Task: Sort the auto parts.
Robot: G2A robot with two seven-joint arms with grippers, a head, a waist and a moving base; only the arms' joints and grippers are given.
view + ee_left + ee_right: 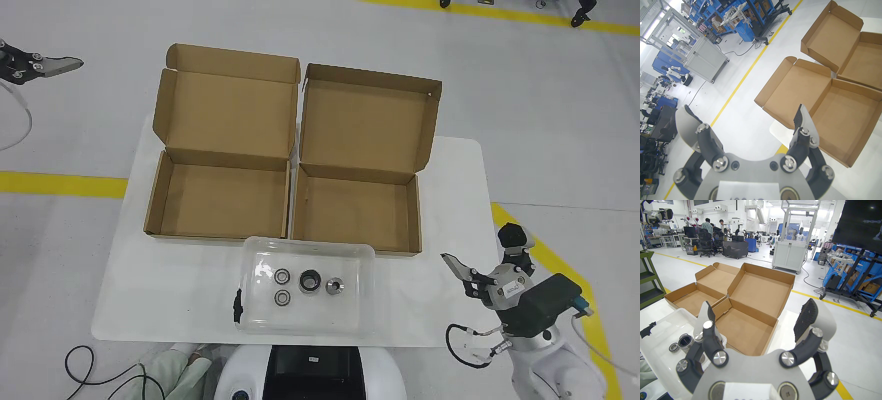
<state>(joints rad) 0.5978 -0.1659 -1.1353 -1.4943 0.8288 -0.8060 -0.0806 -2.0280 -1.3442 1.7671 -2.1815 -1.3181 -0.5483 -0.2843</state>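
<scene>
My left gripper (743, 111) hangs wide open and holds nothing, out over the floor well beyond the far left corner of the bench (150, 290). My right gripper (758, 308) is also spread wide and holds nothing, over the right part of the bench. From the top it sits at (487, 255). The auto parts lie in a clear tray (260, 245) at the middle of the bench's near edge. Two bearing rings (283, 272) lie one behind the other on the tray's left side. A dark-centred ring (310, 281) lies next to them, and a small metal piece (334, 287) lies just to its right. All four are close together, and I cannot tell whether any of them touch. A scrap of black tape (238, 305) clings to the tray's left wall. Behind the tray, two open cardboard boxes stand side by side with their walls touching. The left box (220, 200) and the right box (355, 210) both have their lids folded back past the bench's far edge. The right box's near wall lies just beside the tray's far rim.
</scene>
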